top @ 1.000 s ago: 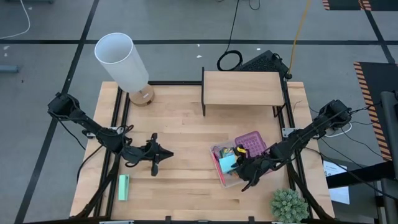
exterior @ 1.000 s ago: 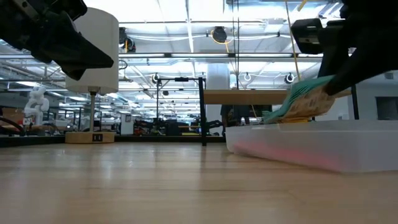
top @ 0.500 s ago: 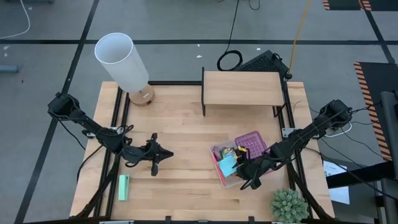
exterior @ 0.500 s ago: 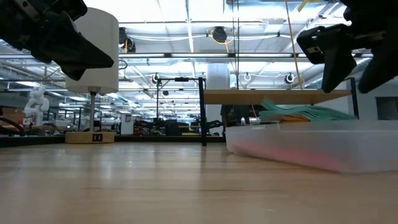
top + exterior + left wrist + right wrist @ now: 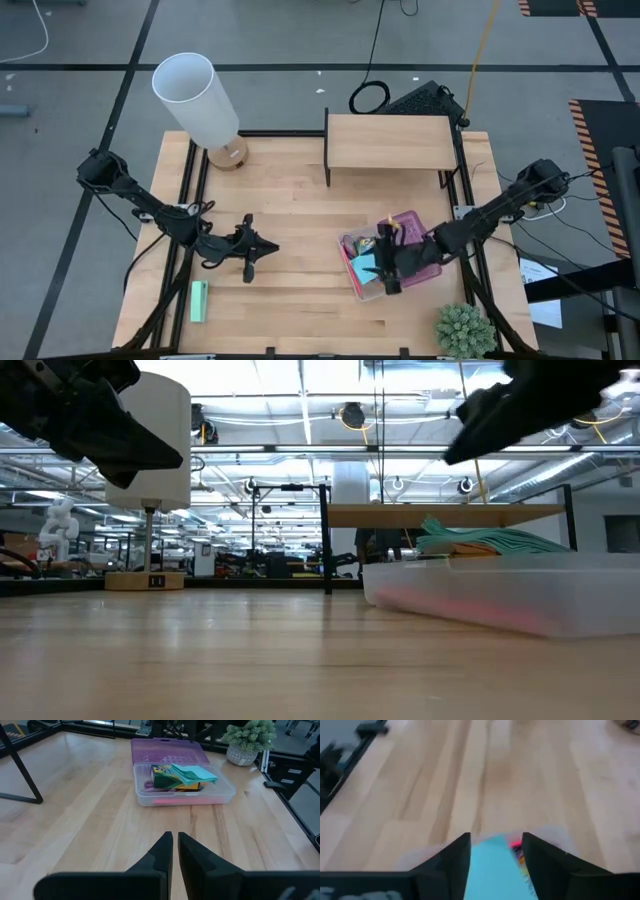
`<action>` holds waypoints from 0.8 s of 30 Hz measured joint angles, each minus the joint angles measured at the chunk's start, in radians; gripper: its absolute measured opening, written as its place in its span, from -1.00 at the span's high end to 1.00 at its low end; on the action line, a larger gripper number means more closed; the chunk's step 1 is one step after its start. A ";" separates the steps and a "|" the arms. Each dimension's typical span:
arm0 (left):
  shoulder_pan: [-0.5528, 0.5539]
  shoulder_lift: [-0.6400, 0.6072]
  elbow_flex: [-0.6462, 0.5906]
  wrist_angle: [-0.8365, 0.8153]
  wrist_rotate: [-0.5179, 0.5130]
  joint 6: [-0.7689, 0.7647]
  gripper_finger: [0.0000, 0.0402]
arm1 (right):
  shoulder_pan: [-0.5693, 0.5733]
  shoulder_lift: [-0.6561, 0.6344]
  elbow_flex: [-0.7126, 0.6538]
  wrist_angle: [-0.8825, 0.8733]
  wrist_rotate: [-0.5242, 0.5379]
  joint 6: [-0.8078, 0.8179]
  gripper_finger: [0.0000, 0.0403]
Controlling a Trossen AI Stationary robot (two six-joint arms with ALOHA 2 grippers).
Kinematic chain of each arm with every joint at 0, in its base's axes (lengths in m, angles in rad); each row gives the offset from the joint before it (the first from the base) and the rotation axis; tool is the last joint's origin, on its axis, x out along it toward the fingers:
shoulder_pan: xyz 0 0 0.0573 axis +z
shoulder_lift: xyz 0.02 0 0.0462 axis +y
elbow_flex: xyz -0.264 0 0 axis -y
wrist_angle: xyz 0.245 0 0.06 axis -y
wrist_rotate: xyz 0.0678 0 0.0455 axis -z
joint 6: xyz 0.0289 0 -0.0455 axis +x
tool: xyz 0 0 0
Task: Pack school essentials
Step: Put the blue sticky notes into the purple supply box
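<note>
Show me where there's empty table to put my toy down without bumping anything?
Bare wood lies between the lamp and the wooden shelf, and in the middle between the left gripper and the clear box. It is crowded on the right: the right gripper hovers over that full box, with the plant close by. A green block sits front left.

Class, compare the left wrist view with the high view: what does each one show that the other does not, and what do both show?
Only the left wrist view shows the printed green and yellow face of the crayon box under the light-blue note pad.

Only the high view shows the white lamp, the wooden shelf, the green block and the right gripper over the case.

Both show the clear case with its purple lid, and the potted plant.
</note>
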 joint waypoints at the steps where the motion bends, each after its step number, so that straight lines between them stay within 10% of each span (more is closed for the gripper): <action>1: 0.000 0.000 0.000 0.000 0.000 0.001 0.85 | -0.017 0.000 0.000 0.019 -0.003 0.003 0.19; 12: 0.002 0.000 0.000 -0.004 0.000 0.009 0.85 | -0.146 0.016 -0.074 0.086 -0.063 0.053 0.94; 24: 0.002 0.000 0.000 -0.001 0.000 0.019 0.85 | -0.162 0.016 -0.208 0.248 -0.111 0.081 0.99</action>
